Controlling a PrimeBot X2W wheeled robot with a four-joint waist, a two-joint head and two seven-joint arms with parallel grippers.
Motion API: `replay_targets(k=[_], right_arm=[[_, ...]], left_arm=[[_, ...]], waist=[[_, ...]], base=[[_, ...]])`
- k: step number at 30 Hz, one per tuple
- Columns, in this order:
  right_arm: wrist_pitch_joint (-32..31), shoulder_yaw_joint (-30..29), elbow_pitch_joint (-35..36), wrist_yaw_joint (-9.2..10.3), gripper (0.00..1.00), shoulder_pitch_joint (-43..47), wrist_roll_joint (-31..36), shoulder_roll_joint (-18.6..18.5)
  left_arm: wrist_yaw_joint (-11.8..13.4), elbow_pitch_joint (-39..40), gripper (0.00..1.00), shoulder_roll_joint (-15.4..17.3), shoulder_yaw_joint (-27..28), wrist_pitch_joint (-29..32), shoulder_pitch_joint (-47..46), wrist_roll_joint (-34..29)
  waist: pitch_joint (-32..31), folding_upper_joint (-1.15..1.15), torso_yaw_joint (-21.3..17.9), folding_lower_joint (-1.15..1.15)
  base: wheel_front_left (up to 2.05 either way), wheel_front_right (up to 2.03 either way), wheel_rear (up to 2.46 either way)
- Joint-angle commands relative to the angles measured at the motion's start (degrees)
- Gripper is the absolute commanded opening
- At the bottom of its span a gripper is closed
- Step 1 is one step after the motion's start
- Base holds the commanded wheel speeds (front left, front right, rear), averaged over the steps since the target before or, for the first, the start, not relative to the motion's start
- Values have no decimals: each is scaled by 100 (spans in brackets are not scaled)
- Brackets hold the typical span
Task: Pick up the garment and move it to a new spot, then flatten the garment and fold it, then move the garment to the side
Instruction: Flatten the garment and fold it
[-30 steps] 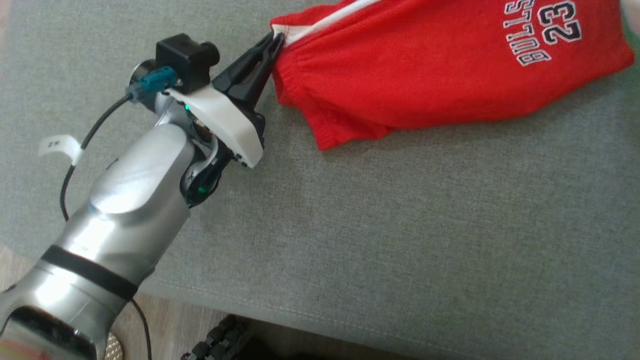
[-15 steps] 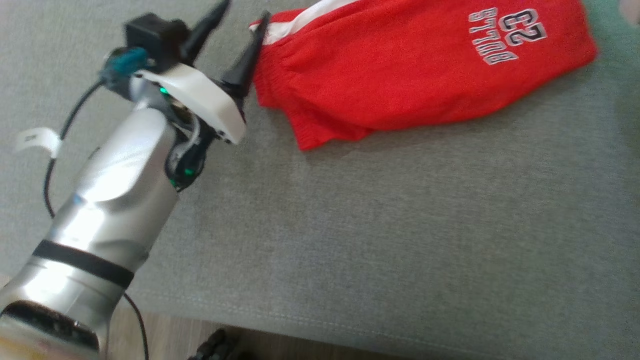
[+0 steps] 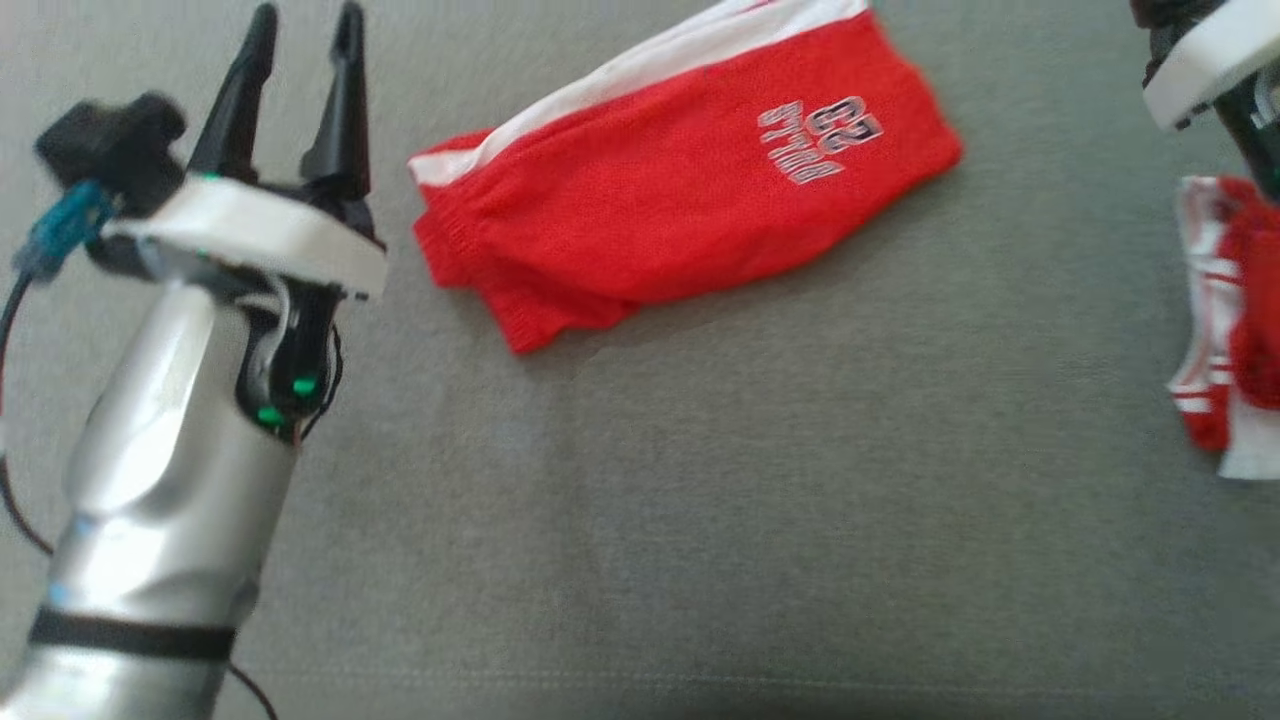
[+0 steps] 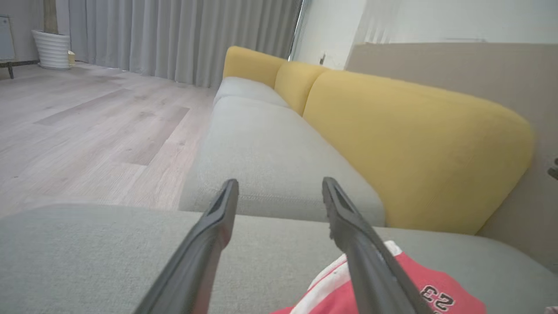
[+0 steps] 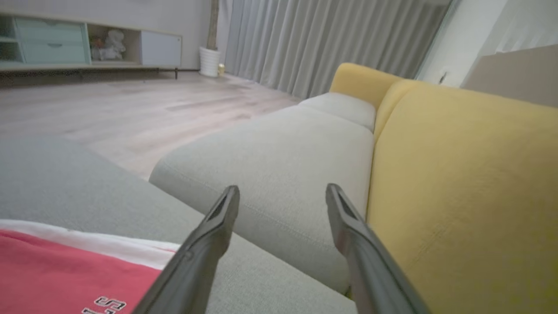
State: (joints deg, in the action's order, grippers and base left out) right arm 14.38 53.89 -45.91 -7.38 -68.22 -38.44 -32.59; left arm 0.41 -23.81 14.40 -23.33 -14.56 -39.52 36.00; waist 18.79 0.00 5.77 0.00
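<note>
The red shorts (image 3: 680,190) lie folded on the grey cushion (image 3: 760,480), with a white side stripe along the far edge and a "23" print facing up. My left gripper (image 3: 307,14) stands open to the left of the shorts, clear of the waistband corner and holding nothing. The left wrist view has its fingers (image 4: 280,183) spread above the cushion, the shorts (image 4: 418,275) low at the right. My right gripper (image 5: 283,188) is open and empty, with the shorts (image 5: 65,270) at the lower left. Its white wrist housing (image 3: 1200,60) sits at the top right corner.
A second red-and-white garment (image 3: 1230,330) lies bunched at the right edge of the cushion. Yellow sofa backrests (image 4: 414,144) rise behind the seat. Beyond the seat's edge there is wood floor (image 4: 87,122), and curtains (image 5: 322,39) hang further back.
My left gripper opened, let go of the shorts' waistband corner and drew away to the left. The head camera shifted, bringing the right wrist and a second garment into view.
</note>
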Motion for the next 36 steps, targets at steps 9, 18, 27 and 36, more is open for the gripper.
replay_targets(k=[9,18,27,36], right_arm=[[61,-2820,1507,-11,100,2497,1426,699],[62,-4229,2555,-11,100,4645,2748,1909],[19,-4797,2873,-11,100,5640,3156,2613],[-279,-4912,3153,-11,100,5668,2971,2747]], left_arm=[[62,1279,100,-401,1058,-43,1392,-817],[-238,1269,100,-894,1494,-43,2493,-1475],[-335,1316,100,-1132,1975,-43,3157,-1785],[-401,1355,100,-1150,1854,-43,3106,-1706]], waist=[[-857,0,-582,0],[-1161,0,-764,0],[-1250,0,-833,0],[-1079,0,-538,0]], base=[[0,0,0],[0,0,0],[0,0,0],[0,0,0]])
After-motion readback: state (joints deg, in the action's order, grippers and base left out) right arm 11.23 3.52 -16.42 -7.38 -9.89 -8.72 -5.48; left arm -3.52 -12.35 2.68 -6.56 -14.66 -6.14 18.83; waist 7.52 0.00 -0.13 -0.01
